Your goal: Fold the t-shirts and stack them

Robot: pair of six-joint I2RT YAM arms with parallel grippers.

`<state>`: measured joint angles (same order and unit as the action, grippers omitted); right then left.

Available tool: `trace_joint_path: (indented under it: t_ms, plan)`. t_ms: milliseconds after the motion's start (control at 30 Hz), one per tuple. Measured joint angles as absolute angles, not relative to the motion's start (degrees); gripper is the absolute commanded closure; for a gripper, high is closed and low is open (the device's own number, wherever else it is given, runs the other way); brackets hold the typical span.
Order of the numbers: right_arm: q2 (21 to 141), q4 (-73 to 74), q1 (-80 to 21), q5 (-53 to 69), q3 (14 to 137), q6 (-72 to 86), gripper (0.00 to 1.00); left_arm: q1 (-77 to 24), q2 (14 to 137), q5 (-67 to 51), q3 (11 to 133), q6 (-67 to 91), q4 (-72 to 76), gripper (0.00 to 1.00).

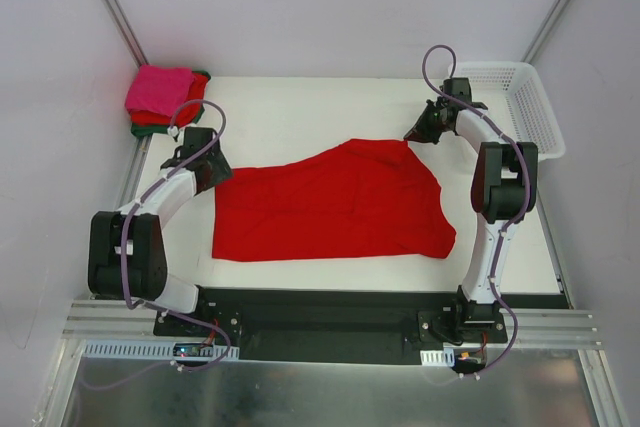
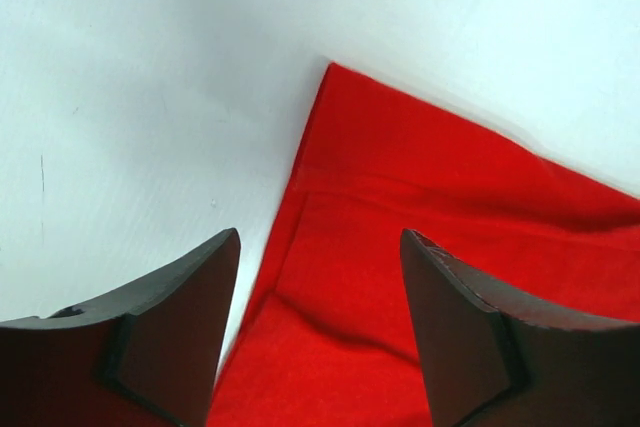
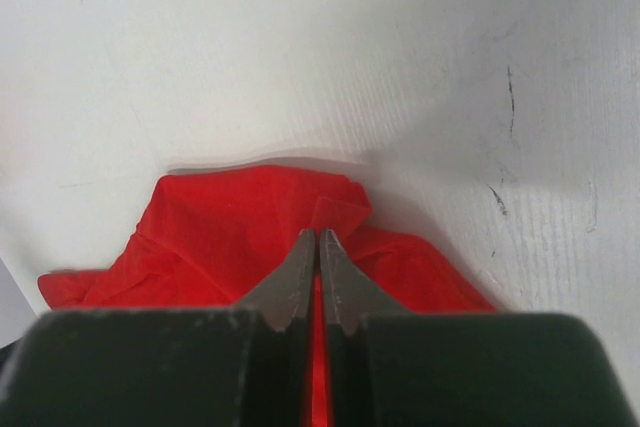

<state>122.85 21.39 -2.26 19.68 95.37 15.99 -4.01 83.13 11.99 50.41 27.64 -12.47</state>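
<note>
Overhead view. The red shirt lies spread flat at mid-table, between the two arms. I judge its long axis to run left to right across the table, with one far corner drawn up into a peak toward the right. I cannot tell which end is the collar and which the hem.

Right gripper: fingers closed, pinching that peaked far-right corner. The wrist view shows red cloth caught between the tips.

Left gripper: fingers apart, straddling the shirt's far-left corner, with the cloth edge between them and nothing clamped.

Stack: folded shirts at the far-left corner, pink on top, well apart from the red one.

Step in hand, by my reading: securing both far corners before the first fold. Next, I need the left fingers to close on their corner. Both arms should then lift evenly and carry the far edge toward the near edge, keeping the cloth taut along its long axis.
</note>
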Motion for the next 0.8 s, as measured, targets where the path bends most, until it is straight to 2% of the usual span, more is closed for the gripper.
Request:
trace_joint_path:
  t_ms: [200,800]
  plan:
    - [122.8,21.6,-2.3,19.9,95.4,15.8,0.99,-3.3,86.6,10.6,50.3,27.8,-9.5,0.52]
    - [122.8,21.9,-2.3,20.1,95.4,15.8,0.99,0.1,89.5,7.0,50.1,28.0,-6.9,0.53]
